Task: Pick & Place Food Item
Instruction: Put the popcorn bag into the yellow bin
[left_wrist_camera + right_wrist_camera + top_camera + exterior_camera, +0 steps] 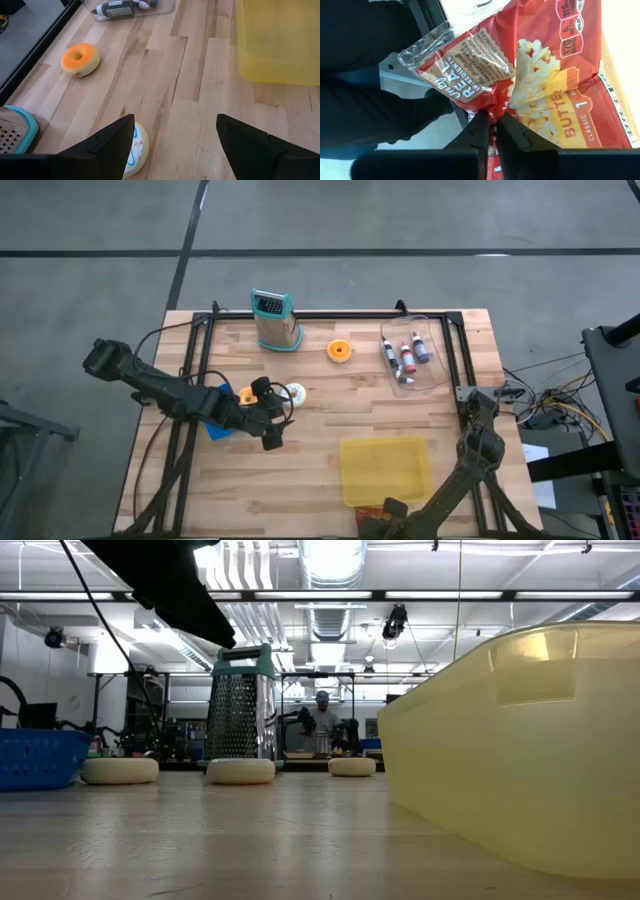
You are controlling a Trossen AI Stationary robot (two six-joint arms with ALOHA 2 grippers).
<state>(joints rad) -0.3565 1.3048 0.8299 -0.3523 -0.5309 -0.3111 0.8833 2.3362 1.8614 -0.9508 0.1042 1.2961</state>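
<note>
Item: butter popcorn bag [540, 85], red and yellow, crinkled film, lying at the table's near edge just beside the yellow bin [385, 468].

Right gripper [492, 131]: I read its fingers as pinched together on a fold of the bag's film, close to the clear sealed end.

Left gripper [175, 145]: fingers spread wide, holding nothing, hovering over the white frosted donut [136, 150] at left-centre of the wooden table [320, 480].

Also on the table: orange donut [340, 351], box grater [274, 321], clear tray of markers [412, 357], blue basket [40, 758].

Risks as I judge them:
- The pinch takes only a thin fold, so the slick film may slide out on the lift.
- The bag may swing or sag and catch the bin's wall.
- The bag overhangs the edge, so a slip could drop it to the floor.
</note>
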